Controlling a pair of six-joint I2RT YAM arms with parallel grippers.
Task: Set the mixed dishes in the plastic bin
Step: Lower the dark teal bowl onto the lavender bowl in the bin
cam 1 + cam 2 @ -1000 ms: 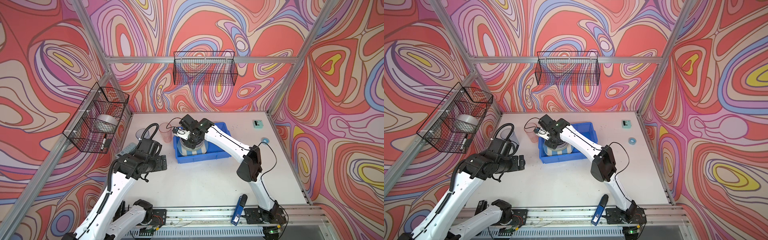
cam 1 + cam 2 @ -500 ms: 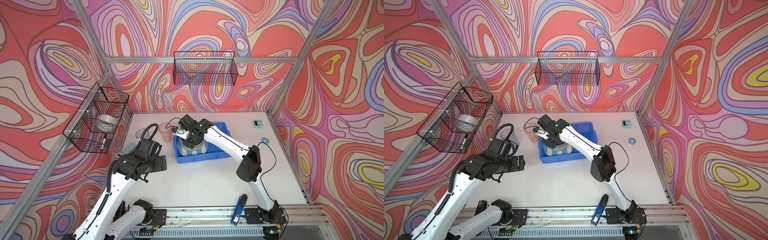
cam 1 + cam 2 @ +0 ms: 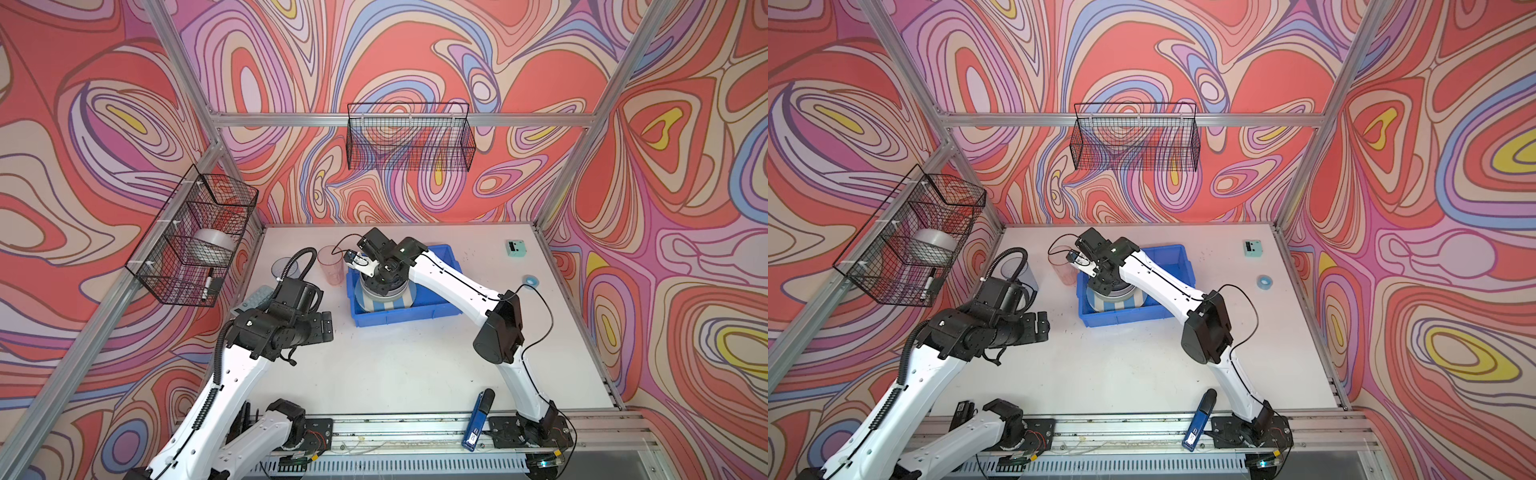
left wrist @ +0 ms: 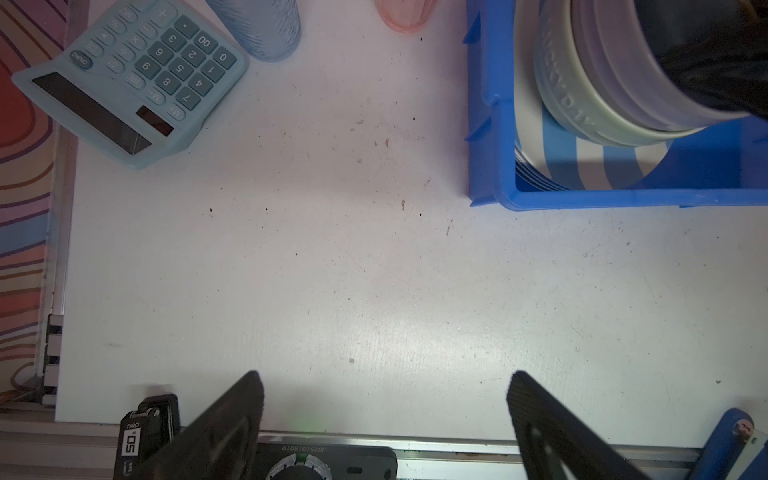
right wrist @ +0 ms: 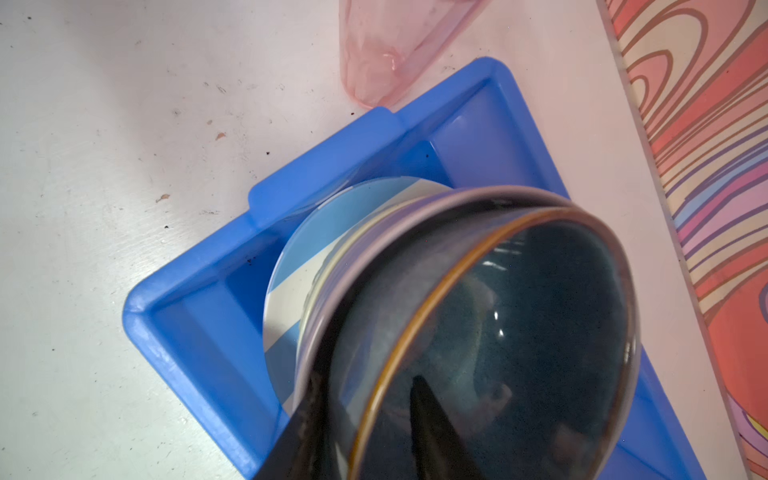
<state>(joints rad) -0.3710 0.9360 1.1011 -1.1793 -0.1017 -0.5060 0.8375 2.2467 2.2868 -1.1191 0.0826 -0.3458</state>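
On the white bench (image 3: 395,365), the right gripper (image 5: 365,378) straddled the dark blue bowl (image 5: 519,332) stacked in the plastic bin (image 3: 399,318), grip indeterminate, left gripper (image 4: 384,382) agape: withdrawal could drag it over.

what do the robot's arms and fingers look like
Both arms have white links with black joints. The left arm carries a black corrugated hose; the right arm has thin black cables. The left fingers are black, ribbed.

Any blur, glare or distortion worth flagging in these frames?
Right wrist view: dark blue bowl looms close and soft, glare glints inside; pink cup looks stretched near the edge. Left wrist view: calculator keys crisp, left tool fingers dark. Both top views: even light, faint shadows on the table.
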